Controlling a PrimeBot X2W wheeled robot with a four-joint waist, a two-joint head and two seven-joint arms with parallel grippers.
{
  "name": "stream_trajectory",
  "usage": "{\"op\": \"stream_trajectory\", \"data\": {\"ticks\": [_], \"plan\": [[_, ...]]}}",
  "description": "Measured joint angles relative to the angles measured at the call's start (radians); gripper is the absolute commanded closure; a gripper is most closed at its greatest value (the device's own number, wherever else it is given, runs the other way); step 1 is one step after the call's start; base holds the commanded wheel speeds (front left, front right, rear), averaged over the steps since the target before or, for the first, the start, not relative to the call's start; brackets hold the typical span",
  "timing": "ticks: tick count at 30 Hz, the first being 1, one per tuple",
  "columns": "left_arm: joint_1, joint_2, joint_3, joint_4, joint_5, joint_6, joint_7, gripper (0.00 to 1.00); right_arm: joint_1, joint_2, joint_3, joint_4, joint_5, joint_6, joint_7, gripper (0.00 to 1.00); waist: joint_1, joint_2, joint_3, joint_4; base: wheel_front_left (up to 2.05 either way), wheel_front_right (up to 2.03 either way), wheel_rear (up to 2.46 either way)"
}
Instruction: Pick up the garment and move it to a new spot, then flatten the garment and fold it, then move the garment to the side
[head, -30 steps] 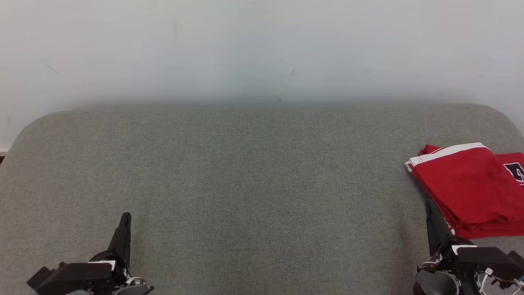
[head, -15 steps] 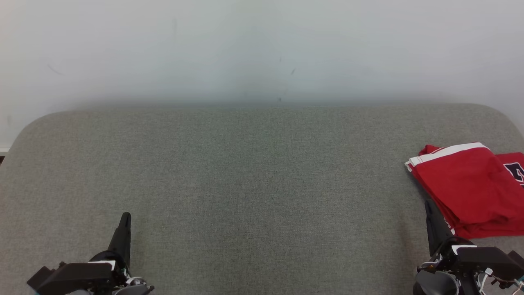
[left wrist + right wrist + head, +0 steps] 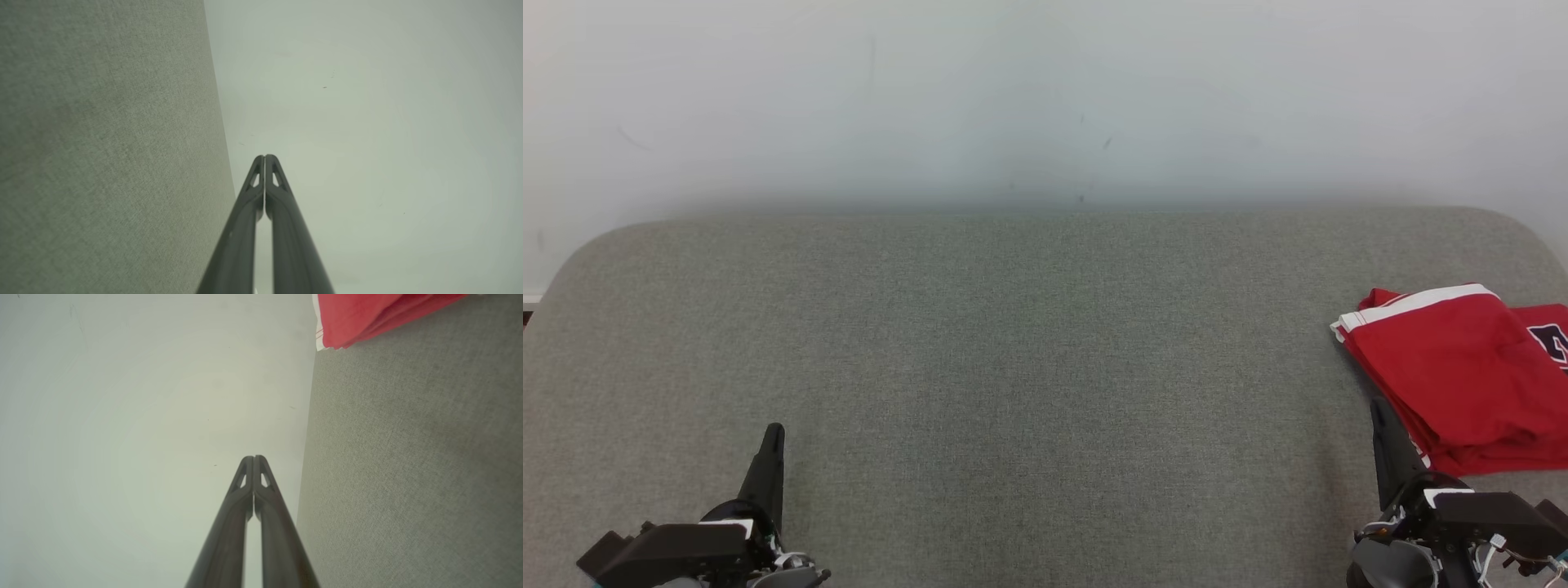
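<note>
Left gripper (image 3: 774, 430) and right gripper (image 3: 1377, 406) were clenched, empty. Folded red garment (image 3: 1462, 367) lay just beside the right one; a careless swing could've snagged it.

No text, label, brand or number can be read. The red garment (image 3: 1454, 367) carries a dark printed mark (image 3: 1553, 343) with a white outline at the right edge of the head view, but the frame cuts it off, so it cannot be made out.

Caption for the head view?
Folded red garment at grey fabric surface's right; left gripper and right gripper shut.
</note>
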Motion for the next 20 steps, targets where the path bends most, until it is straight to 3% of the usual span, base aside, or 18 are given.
{"op": "stream_trajectory", "data": {"ticks": [20], "plan": [[0.0,0.0,0.0,0.0,0.0,0.0,0.0,1.0,0.0,0.0,0.0,0.0,0.0,0.0,0.0,1.0,0.0,0.0,0.0,0.0,0.0,0.0,0.0]]}}
